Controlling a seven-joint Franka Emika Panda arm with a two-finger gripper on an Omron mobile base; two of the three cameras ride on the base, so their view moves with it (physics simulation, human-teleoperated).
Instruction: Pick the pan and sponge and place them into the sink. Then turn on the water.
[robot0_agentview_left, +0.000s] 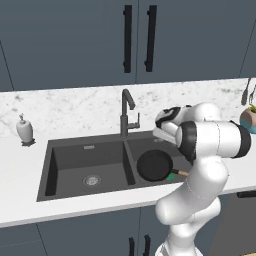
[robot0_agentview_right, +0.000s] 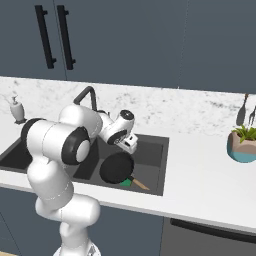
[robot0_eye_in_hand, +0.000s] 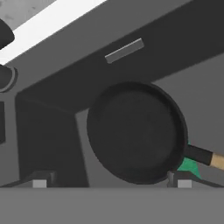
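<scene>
We see the round matte-black pan lying in the sink's right basin, green sponge corner peeking beneath it. Gripper hangs above the sink, jaws wide, holding nothing.

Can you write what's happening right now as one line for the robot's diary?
pan: in right basin of sink | sponge: under pan's handle side | gripper: open, empty, above pan | faucet: no water visible
</scene>
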